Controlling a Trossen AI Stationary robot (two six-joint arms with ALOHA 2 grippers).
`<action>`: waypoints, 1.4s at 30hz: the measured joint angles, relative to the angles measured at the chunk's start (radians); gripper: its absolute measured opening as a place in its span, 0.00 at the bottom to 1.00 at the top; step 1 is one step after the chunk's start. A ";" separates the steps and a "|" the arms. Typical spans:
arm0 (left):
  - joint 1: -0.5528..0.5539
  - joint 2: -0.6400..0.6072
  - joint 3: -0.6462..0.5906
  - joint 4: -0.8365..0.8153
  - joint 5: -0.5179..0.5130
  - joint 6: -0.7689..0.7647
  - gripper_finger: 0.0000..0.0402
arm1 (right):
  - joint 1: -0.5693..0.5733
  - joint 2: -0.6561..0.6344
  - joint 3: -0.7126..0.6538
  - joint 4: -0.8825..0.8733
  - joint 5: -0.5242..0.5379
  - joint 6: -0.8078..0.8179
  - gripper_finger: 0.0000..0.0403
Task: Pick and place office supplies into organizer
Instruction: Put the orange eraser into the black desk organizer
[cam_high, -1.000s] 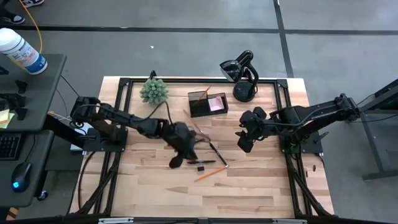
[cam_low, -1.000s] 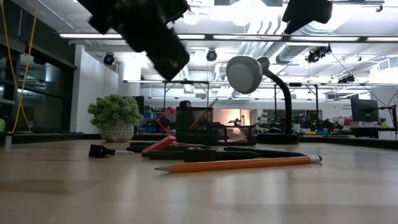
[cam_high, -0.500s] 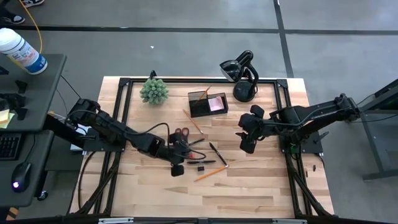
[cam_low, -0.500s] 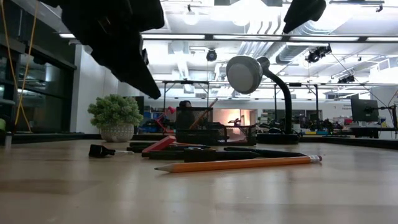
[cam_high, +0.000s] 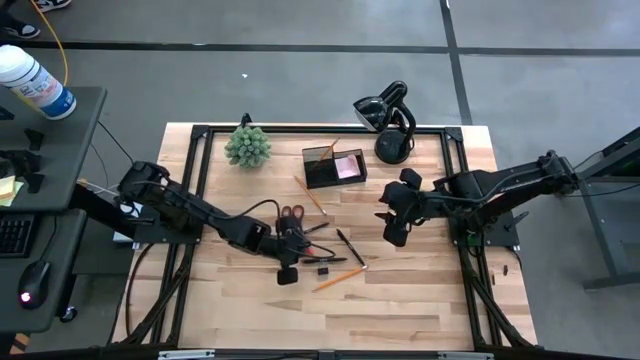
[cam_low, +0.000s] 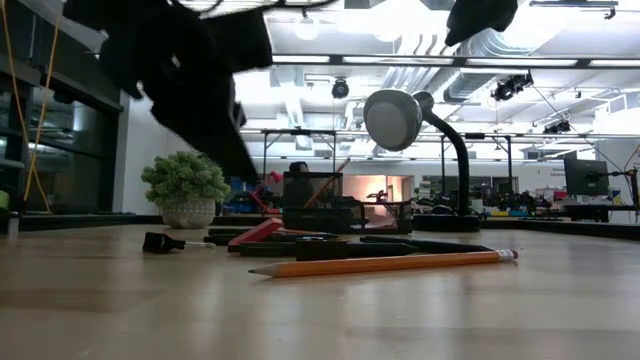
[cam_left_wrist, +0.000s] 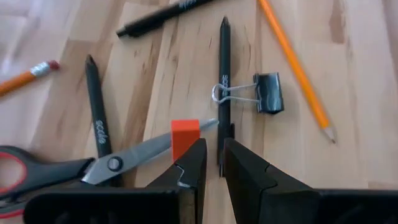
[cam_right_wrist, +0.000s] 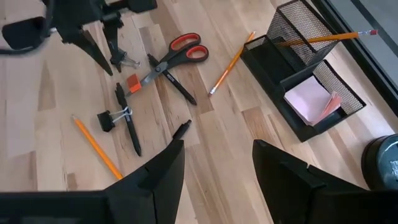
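Mostly the supplies lie loose: near, an orange pencil, binder clip, 3 pens and red-handled scissors. Over them, the left gripper hangs nearly closed, empty, above a pen. Farther right, the right gripper waits open. Farthest, the organizer holds 1 pencil and pink notes.

A spiky green plant in a pale pot is set near the tabletop's far edge, toward the far left corner. A black curved-neck lamp is stood toward the far right corner. Beyond the tabletop's left edge, what seems a white bottle stands on a side desk.
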 joint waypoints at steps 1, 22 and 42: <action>0.000 0.009 0.000 0.015 0.003 0.000 0.11 | 0.000 0.000 0.000 0.000 0.000 -0.001 0.46; 0.000 0.024 0.005 0.004 -0.057 0.060 0.26 | 0.000 0.000 0.000 0.045 0.034 -0.002 0.46; 0.000 0.090 0.005 0.065 -0.071 0.052 0.35 | 0.000 0.000 0.000 0.052 0.030 -0.002 0.46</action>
